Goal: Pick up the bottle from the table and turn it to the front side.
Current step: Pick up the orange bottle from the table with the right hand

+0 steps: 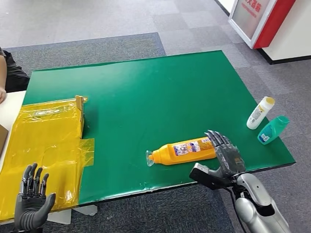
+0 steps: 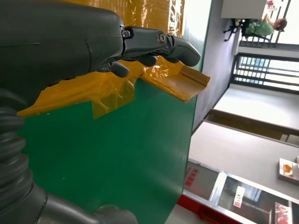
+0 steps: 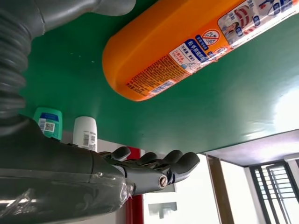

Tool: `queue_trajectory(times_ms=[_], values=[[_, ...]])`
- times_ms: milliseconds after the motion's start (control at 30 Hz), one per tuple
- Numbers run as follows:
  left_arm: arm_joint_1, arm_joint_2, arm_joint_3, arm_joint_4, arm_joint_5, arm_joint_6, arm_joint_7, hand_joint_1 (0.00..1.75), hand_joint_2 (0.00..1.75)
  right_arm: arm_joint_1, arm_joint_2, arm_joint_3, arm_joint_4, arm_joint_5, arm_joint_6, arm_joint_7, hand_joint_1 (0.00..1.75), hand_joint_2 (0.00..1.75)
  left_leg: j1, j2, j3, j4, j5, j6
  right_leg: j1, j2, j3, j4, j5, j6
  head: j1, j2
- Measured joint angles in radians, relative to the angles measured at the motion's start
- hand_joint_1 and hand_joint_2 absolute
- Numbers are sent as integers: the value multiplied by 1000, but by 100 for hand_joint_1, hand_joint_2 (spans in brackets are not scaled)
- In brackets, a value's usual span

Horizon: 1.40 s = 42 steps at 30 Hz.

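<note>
An orange bottle [image 1: 183, 151] lies on its side on the green table [image 1: 146, 97] near the front edge, its neck to the left and a printed label facing up. The right wrist view shows its base and label [image 3: 176, 46] close by. My right hand [image 1: 224, 154] hovers open just off the bottle's base end, fingers extended and thumb spread, holding nothing. My left hand [image 1: 32, 199] is open over the yellow plastic at the table's front left corner, fingers apart and empty; the left wrist view shows its fingers [image 2: 159, 44] stretched out.
Yellow plastic sheeting [image 1: 43, 145] covers a box at the table's left. A white bottle [image 1: 259, 113] and a teal bottle [image 1: 272, 130] stand at the right edge. A person's arm [image 1: 5, 73] shows at far left. A red-and-white stand [image 1: 256, 19] is at back right.
</note>
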Motion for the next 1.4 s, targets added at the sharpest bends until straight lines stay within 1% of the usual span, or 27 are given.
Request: queue_trajectory(times_ms=[67, 167, 333, 400, 500, 600, 733, 867, 1100, 1233, 1400], values=[[-2, 6, -5, 6, -3, 2, -2, 0, 175, -19, -9, 0, 8, 10, 22, 8, 0, 175, 0, 0, 0, 0, 0, 0, 0, 0, 0, 0, 0, 0, 0, 0], [-10, 17, -16, 17, -5, 1, -7, 0, 175, -75, -36, 4, 36, 15, 91, 21, 0, 175, 0, 0, -1, 0, 1, 0, 0, 0, -1, 0, 1, 0, 0, 0], [-31, 35, -36, 38, -7, 2, -21, 0, 175, -224, -95, 26, 139, -39, 267, 20, 0, 175, 0, 0, -2, 0, 3, 1, -1, 0, -2, 0, 4, 1, 0, 0], [-35, 41, -43, 46, -7, 4, -25, 0, 175, -275, -119, 43, 184, -58, 304, 16, 0, 175, -1, 0, -3, 0, 4, 1, -1, 0, -2, 0, 4, 2, 0, 0], [-37, 49, -48, 55, -6, 4, -29, 0, 175, -318, -143, 60, 228, -82, 324, 11, 0, 175, -1, 0, -3, 0, 4, 0, -1, 0, -3, 0, 5, 2, 0, 0], [-40, 56, -51, 64, -4, 4, -34, 0, 175, -351, -159, 80, 264, -133, 340, 6, 0, 175, -1, 0, -4, 0, 4, 0, -1, 0, -4, 0, 5, 2, 0, 0], [-46, 63, -57, 75, -1, 4, -41, 0, 175, -412, -175, 117, 332, -174, 361, 7, 0, 175, -1, 0, -5, 0, 4, 0, -1, 0, -5, 0, 5, 2, 0, 0], [-49, 68, -61, 84, 10, 3, -42, 0, 175, -462, -190, 162, 395, -206, 404, 0, 0, 175, -1, 0, -5, 0, 5, 0, -1, 0, -5, 0, 5, 2, 0, 0], [-55, 80, -60, 101, 20, 0, -54, 0, 175, -496, -247, 245, 429, -334, 494, -22, 0, 175, -1, -1, -6, 0, 5, 0, -1, 0, -6, 0, 5, 2, 0, 0], [-64, 85, -61, 113, 21, -1, -59, 0, 175, -520, -271, 286, 447, -373, 505, -25, 0, 175, -1, 0, -7, 0, 5, 0, -1, 0, -6, 0, 6, 1, 0, 0], [-70, 89, -65, 125, 25, 1, -59, 0, 175, -540, -279, 339, 476, -389, 498, -18, 0, 175, -1, 0, -7, 0, 5, 0, -1, 0, -6, 0, 6, 1, 0, 0]])
